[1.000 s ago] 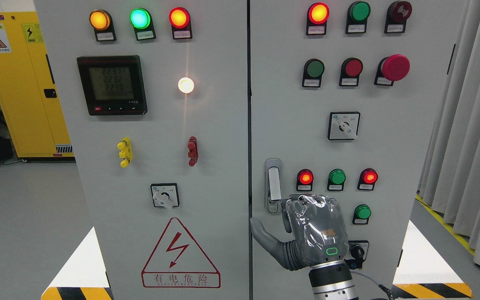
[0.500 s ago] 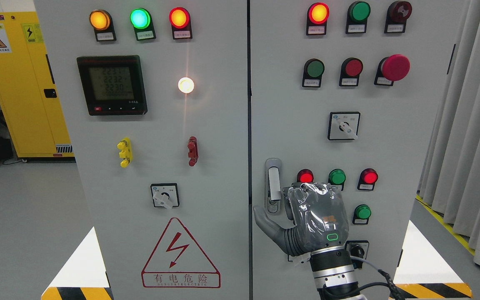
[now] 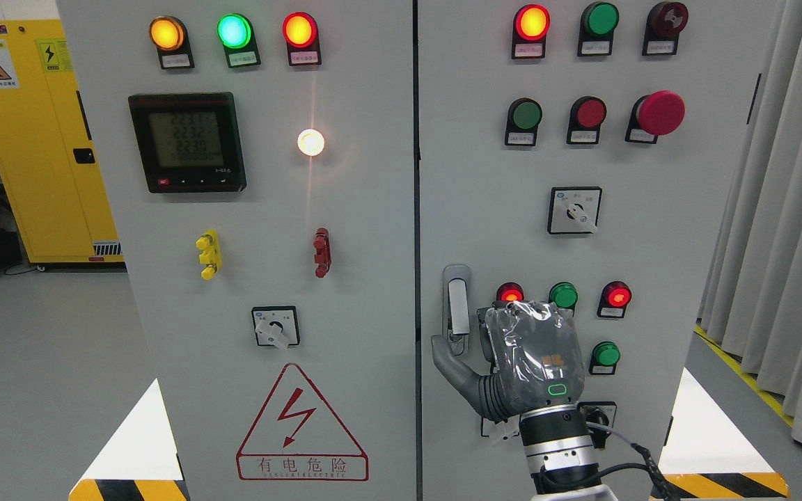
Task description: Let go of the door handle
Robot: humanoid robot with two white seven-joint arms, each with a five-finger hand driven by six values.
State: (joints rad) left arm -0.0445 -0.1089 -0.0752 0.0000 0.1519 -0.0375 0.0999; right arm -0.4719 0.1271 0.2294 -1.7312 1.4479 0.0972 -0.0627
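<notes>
The grey lever door handle (image 3: 457, 306) stands upright near the left edge of the right cabinet door (image 3: 679, 229). My right hand (image 3: 495, 337), grey and wrapped in clear film, comes up from the bottom edge and sits just right of the handle's lower end, back toward the camera. Its thumb (image 3: 446, 351) is spread out to the left, right under the handle's bottom tip; contact cannot be told. The other fingers point at the panel, mostly hidden behind the hand. The handle is uncovered and nothing is held. The left arm is out of view.
Lit lamps, push buttons (image 3: 563, 296), a red mushroom button (image 3: 660, 112) and rotary switches (image 3: 574, 209) stud the right door around the hand. The left door carries a meter (image 3: 187, 142) and a warning triangle (image 3: 301, 426). A yellow cabinet (image 3: 32, 139) stands far left, curtains (image 3: 784, 229) right.
My right hand has risen along the door and shifted slightly right; the thumb now sits closer under the handle's bottom end. The handle has not moved.
</notes>
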